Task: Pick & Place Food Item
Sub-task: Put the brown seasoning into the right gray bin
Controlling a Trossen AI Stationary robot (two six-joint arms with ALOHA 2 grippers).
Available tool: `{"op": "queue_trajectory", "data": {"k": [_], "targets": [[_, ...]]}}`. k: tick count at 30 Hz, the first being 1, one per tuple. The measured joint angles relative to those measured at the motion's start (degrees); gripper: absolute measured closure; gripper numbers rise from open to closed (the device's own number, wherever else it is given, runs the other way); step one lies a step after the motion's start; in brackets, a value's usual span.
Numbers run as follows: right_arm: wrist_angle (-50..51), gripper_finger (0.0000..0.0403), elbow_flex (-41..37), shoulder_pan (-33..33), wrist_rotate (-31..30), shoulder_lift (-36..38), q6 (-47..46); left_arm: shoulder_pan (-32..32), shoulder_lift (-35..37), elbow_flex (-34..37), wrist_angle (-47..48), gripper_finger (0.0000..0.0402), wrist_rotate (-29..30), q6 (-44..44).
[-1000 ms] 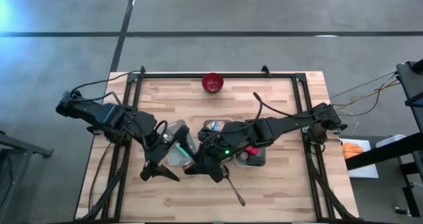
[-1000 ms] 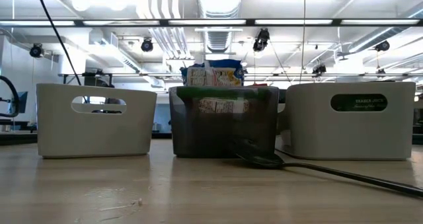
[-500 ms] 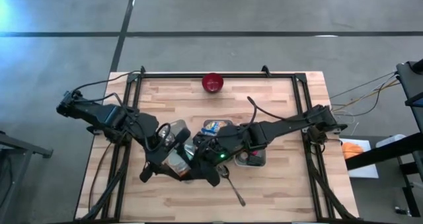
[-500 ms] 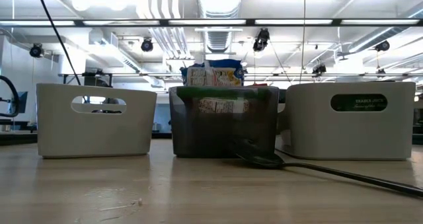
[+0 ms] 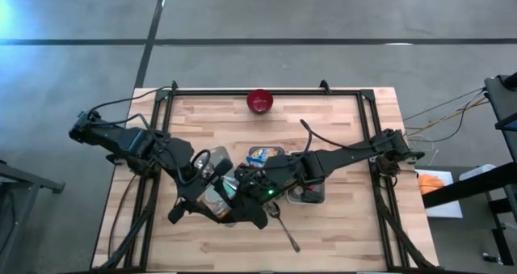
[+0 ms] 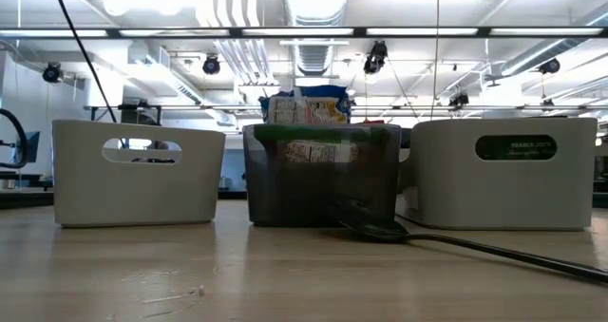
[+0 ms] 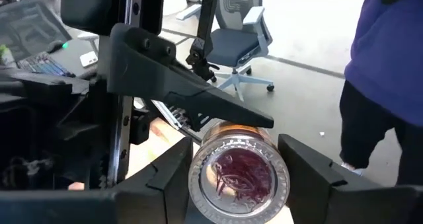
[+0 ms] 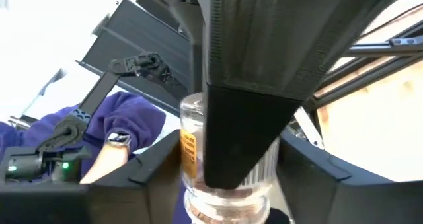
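Left gripper (image 7: 234,178) clamps a clear jar (image 7: 239,173) end-on, one finger (image 7: 173,174) pressed to each side of the round glass face; dark red contents show through it. Right gripper (image 8: 228,174) meets the same jar (image 8: 198,164) from the other side, its own fingers (image 8: 314,168) standing to either side of the glass with an orange label between them; whether they press the glass or stand just off it cannot be told. High view puts both grippers together over the near-middle of the wooden table (image 5: 339,225), left arm (image 5: 133,145) reaching in from the left edge, right arm (image 5: 347,157) from the right, jar (image 5: 216,195) between them, raised off the boards. Three bins in a row behind: white bin (image 6: 138,170), dark bin (image 6: 321,175) holding packets (image 6: 304,108), second white bin (image 6: 503,170). Black spoon (image 6: 446,236) lies on the table before the dark bin. Red bowl (image 5: 260,101) sits at the far edge, well apart. Person in a purple top (image 7: 390,52) stands beyond the table in the left wrist view.
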State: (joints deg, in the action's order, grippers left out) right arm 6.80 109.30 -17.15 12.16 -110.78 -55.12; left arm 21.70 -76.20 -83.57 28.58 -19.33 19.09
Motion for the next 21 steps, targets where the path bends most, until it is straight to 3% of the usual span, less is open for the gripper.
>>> {"op": "queue_trajectory", "data": {"k": [5, 12, 21], "targets": [[-0.1, 0.0109, 0.1, 0.0, -2.0, 0.0, -1.4, 0.0, 0.5, -0.1, 0.1, 0.0220, 0.0, -5.5], [-0.6, 0.0092, 0.2, -0.7, -9.1, 0.6, -3.4, 0.0, 3.2, -0.1, 0.7, 0.0220, 3.4, -8.0], [-4.4, 0.0090, 0.1, -2.0, -25.3, 3.6, -1.6, 0.0, 9.1, -0.2, -0.8, 0.0220, 21.3, -9.3]]}}
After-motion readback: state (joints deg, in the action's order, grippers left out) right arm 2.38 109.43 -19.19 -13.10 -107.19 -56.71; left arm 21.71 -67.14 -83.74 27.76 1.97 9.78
